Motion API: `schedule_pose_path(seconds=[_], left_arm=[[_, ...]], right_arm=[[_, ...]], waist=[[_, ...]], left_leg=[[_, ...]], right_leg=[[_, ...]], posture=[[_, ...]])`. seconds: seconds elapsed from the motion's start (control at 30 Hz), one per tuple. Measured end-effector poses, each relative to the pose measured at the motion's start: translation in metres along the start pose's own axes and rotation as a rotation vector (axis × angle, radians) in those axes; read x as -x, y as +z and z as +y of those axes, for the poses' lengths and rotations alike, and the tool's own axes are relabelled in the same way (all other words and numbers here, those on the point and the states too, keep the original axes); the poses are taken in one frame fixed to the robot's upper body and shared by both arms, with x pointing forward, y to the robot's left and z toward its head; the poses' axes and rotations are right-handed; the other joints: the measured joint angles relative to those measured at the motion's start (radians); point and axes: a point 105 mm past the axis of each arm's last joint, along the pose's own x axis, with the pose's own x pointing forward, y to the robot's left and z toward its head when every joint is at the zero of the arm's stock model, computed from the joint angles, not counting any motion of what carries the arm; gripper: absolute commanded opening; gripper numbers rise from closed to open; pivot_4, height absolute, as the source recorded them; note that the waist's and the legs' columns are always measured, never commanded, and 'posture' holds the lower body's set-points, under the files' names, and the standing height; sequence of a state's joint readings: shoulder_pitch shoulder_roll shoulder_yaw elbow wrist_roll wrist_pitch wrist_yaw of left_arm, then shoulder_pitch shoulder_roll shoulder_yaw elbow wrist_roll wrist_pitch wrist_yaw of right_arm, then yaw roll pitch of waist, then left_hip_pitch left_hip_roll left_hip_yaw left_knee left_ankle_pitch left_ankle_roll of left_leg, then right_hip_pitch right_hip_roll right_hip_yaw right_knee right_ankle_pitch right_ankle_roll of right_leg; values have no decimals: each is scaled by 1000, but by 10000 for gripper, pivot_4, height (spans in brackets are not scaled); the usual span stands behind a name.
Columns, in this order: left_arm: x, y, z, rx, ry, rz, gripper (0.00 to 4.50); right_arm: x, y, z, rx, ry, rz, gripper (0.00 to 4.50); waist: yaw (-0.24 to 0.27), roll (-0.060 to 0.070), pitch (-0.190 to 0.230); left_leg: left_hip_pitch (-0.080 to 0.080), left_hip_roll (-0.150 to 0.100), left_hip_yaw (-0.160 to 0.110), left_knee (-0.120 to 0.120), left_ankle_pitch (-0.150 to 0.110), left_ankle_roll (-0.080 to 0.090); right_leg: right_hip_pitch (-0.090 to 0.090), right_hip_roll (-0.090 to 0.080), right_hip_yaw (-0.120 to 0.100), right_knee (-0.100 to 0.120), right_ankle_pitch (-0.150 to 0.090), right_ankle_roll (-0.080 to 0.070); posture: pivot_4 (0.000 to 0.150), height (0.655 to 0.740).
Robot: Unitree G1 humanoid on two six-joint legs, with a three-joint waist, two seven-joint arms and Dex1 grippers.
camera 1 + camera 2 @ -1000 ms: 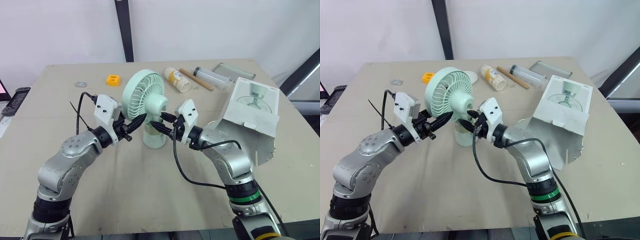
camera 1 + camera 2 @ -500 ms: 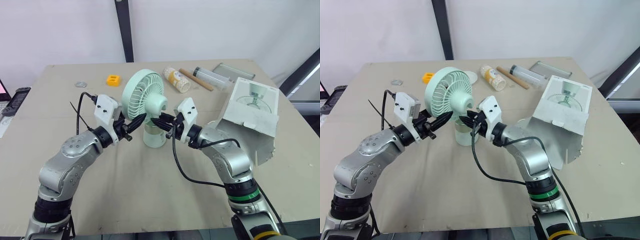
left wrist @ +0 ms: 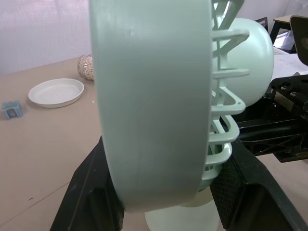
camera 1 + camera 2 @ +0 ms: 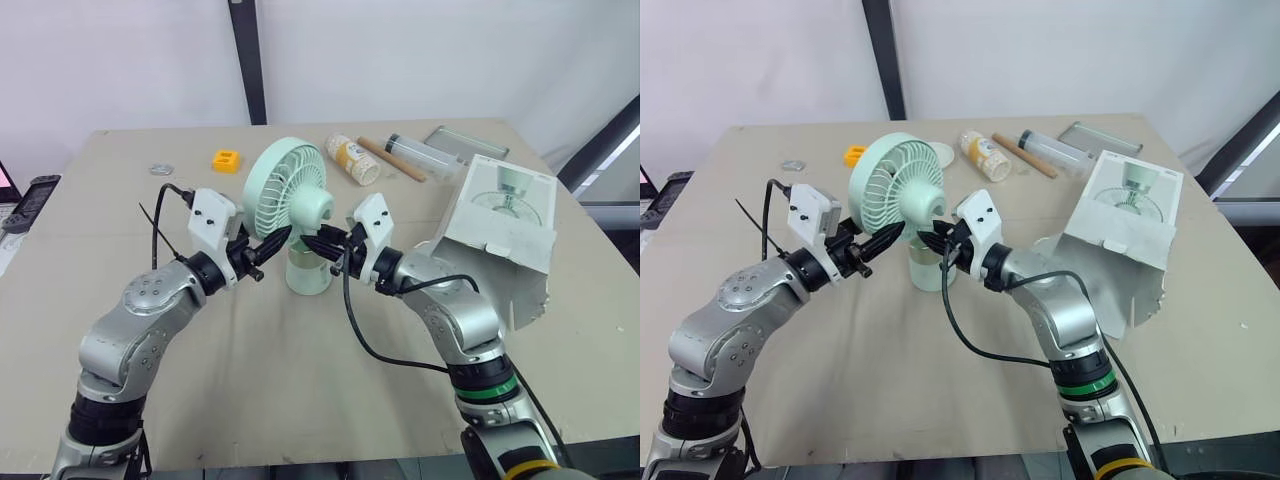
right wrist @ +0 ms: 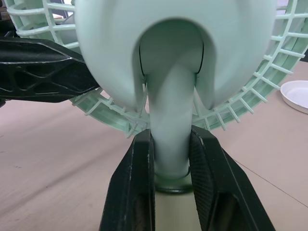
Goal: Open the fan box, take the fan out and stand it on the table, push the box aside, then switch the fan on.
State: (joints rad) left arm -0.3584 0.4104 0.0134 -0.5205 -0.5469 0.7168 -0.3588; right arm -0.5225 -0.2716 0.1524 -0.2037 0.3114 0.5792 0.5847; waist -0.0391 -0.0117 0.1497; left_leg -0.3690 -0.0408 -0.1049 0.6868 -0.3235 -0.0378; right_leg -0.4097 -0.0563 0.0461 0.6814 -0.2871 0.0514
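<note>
Looking down from the head, the fan [image 4: 290, 203] stands upright on its round base just left of the frame's centre, on the tan surface [image 4: 300, 380]. The left hand [image 4: 262, 252] meets it from the left and the right hand [image 4: 320, 243] from the right, both low under the cage. The box [image 4: 505, 235] sits at the right, well apart, its flap open. A small block [image 4: 227, 159] and a jar [image 4: 354, 159] lie toward the top.

From the left wrist, the black fingers [image 3: 91, 192] sit either side of the cage's lower rim, gripping it. A white dish [image 3: 56, 92] rests on the surface beyond.

From the right wrist, the fingers [image 5: 139, 192] press on both sides of the fan's neck, closed narrow, holding it.
</note>
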Motion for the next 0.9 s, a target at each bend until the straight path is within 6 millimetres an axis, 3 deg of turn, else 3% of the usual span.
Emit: schedule_pose_path(seconds=[0.07,0.13,0.2,0.5,0.63,0.9], left_arm=[[0,0,0,4,-3,-3,32902],[0,0,-2,9,-13,-4,40887],[0,0,-4,14,-32,-5,43865],[3,2,-5,0,-64,-12,43865],[35,7,19,-54,-107,26,43865],[66,11,29,-57,-193,60,43865]], right_arm=[[0,0,0,0,0,0,4358],[0,0,1,0,2,0,4358],[-1,0,1,0,4,0,4358],[-1,0,1,9,5,-2,4358],[1,-1,1,14,39,-11,4358],[12,7,-1,-10,140,-52,4358]], waist=[[0,0,0],[-1,0,0],[-3,0,0],[-6,0,0],[-6,0,0],[-7,0,0]], left_leg=[[0,0,0,0,0,0],[0,0,0,0,0,0],[0,0,0,0,0,0],[0,0,0,0,0,0],[0,0,0,0,0,0],[-1,0,-1,-1,-1,1]], right_leg=[[0,0,0,0,0,0],[0,0,0,0,0,0],[0,0,0,0,0,0],[0,0,0,0,0,0],[0,0,0,0,0,0],[-1,0,-1,-1,0,0]], posture=[[1500,7400],[1500,7400],[1500,7400],[1500,7400],[1500,7400],[1500,7400]])
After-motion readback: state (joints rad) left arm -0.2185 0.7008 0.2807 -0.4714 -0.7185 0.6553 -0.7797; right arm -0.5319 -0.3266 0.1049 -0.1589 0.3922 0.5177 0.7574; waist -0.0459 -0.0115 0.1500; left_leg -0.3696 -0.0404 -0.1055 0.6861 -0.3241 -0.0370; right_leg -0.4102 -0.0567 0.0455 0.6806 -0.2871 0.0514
